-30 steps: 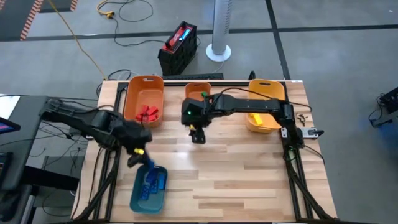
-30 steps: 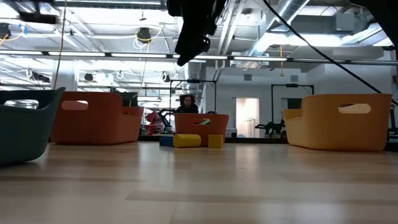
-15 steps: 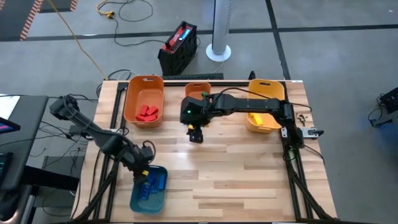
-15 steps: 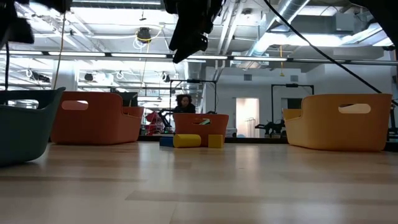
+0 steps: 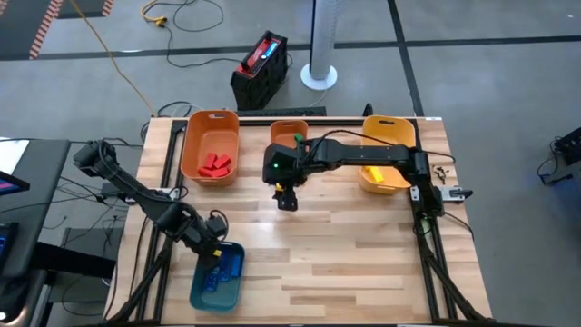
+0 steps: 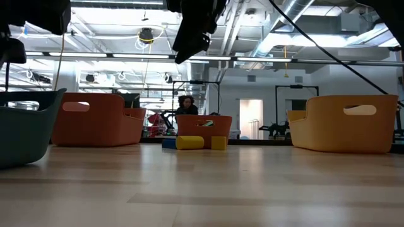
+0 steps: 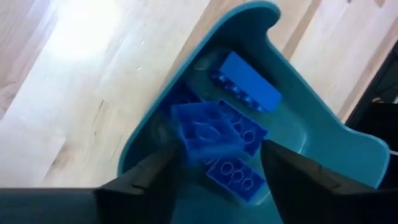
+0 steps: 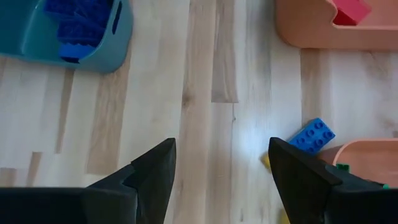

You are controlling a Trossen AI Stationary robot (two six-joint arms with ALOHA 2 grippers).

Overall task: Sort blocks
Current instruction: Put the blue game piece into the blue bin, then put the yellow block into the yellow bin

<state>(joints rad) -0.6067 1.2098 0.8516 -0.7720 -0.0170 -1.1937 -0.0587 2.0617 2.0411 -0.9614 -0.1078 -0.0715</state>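
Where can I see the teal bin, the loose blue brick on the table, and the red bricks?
teal bin (image 7: pixel 323 134): left wrist view, on its bare inner wall.
loose blue brick (image 8: pixel 313 135): right wrist view, on its studded top.
red bricks (image 5: pixel 215 163): high view, on the middle of the pile inside the orange bin.

Open wood across the middle and near side; bins ring the edges.

You have bare light wooden tabletop (image 5: pixel 345 245) free in the centre and near right. The teal plastic bin (image 5: pixel 218 275) blocks the near left corner, with the left gripper (image 5: pixel 212 247) over its rim. Along the far edge stand the large orange plastic bin (image 5: pixel 210 145), small orange bin (image 5: pixel 288 133) and yellow plastic bin (image 5: pixel 385 165). The right gripper (image 5: pixel 288 200) hangs beside loose blue and yellow bricks (image 6: pixel 192 142).
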